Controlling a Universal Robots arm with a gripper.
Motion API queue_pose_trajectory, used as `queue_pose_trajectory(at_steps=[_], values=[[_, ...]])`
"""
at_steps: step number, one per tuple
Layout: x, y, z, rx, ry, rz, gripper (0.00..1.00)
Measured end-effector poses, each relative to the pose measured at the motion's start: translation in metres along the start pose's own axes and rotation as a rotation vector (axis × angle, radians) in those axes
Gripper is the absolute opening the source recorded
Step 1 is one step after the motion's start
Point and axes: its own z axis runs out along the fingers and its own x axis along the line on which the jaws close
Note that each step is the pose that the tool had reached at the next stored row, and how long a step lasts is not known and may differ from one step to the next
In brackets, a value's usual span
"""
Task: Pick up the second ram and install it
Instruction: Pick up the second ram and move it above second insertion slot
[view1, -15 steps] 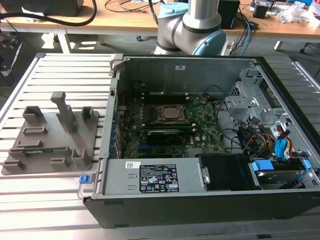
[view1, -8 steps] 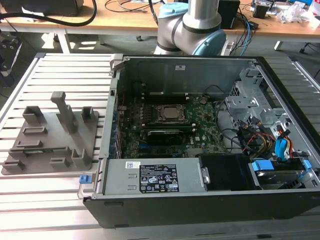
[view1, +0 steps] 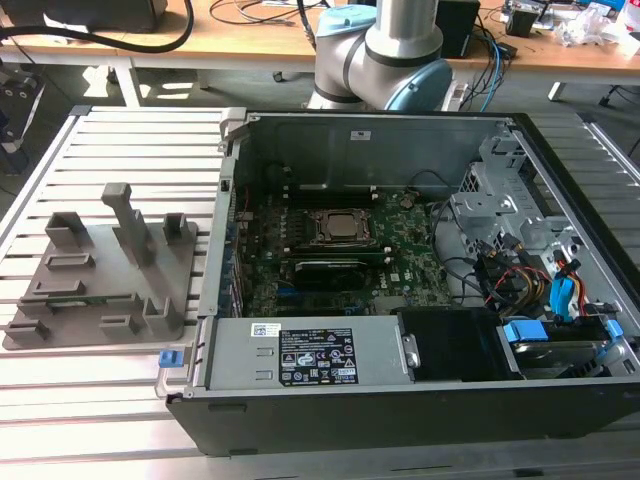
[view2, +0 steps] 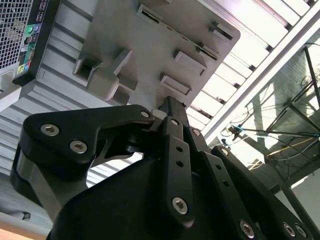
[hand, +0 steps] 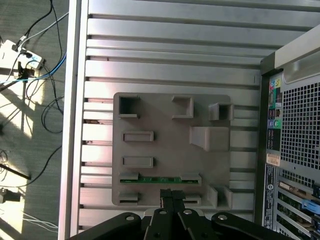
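The second ram (hand: 160, 179) is a thin green stick lying in a slot of the grey holder tray (hand: 170, 150). In the exterior view the ram (view1: 90, 298) shows as a green strip on the tray (view1: 100, 270), on the exterior view's left of the open computer case. My gripper (hand: 171, 192) hangs well above the tray, its black fingers drawn together with nothing between them, and its tips sit just beside the ram in the first wrist view. In the second wrist view the gripper (view2: 171, 102) points down at the tray (view2: 145, 50).
The open computer case (view1: 400, 350) holds the green motherboard (view1: 400, 270) with the CPU socket (view1: 338, 228). The tray's upright posts (view1: 128, 220) stand near the ram. The slatted metal table (view1: 90, 400) carries both. Cables lie on the floor (hand: 30, 65).
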Motion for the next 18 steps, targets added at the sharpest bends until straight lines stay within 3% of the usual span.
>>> queue_pose_trajectory(at_steps=[6,11,18], values=[[0.0000,0.0000,0.0000,-0.0014,0.0009,-0.058,0.11],[0.0000,0.0000,-0.0001,-0.0047,0.0029,-0.197,0.11],[0.0000,0.0000,-0.0001,-0.0079,0.0047,-0.329,0.11]])
